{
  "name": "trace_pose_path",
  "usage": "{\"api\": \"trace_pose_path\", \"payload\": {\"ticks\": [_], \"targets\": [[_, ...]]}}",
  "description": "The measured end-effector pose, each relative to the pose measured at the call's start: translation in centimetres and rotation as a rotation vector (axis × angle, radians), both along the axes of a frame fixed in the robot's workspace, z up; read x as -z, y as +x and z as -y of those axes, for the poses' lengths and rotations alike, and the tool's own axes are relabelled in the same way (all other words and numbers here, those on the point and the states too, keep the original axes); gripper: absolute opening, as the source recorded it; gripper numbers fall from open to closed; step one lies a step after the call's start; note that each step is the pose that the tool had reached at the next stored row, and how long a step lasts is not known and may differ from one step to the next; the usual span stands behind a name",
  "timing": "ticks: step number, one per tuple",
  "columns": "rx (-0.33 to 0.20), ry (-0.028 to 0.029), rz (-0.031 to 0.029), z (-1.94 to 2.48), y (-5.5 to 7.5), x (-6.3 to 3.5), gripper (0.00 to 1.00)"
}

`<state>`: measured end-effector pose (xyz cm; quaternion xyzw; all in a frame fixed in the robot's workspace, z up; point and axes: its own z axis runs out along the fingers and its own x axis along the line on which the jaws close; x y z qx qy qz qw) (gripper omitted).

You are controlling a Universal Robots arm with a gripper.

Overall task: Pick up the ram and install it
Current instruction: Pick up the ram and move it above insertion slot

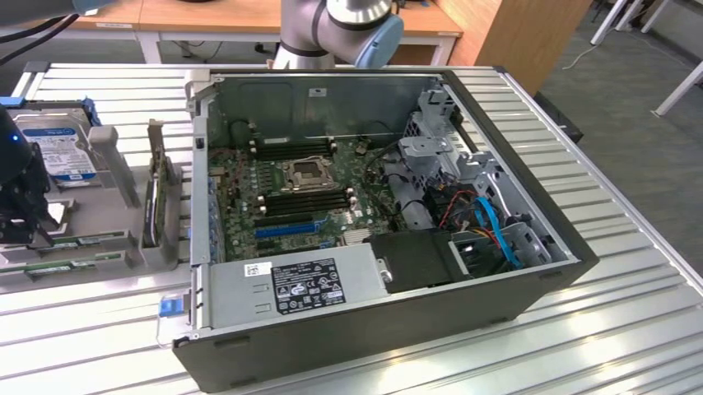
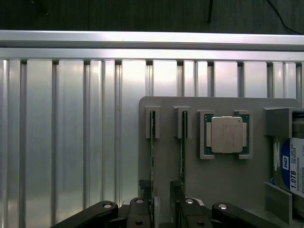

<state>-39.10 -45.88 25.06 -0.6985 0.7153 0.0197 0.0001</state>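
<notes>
Hovering over the gray tray [image 2: 213,185], we see our gripper [image 2: 161,192] with fingers spread and gripping nothing. The ram [image 2: 153,142] stands on edge in its slot, its long axis running straight ahead from the fingers, its near end beside one fingertip.

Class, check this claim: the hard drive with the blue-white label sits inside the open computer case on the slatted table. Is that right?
Not quite. The hard drive sits in the gray holder beside the open computer case on the slatted table, as the exterior view shows.
</notes>
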Motion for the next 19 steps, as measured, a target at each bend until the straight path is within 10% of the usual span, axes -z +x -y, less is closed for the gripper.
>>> {"api": "trace_pose_path", "payload": {"ticks": [19], "targets": [[0.000, 0.0000, -0.0001, 0.01, 0.00, 0.83, 0.30]]}}
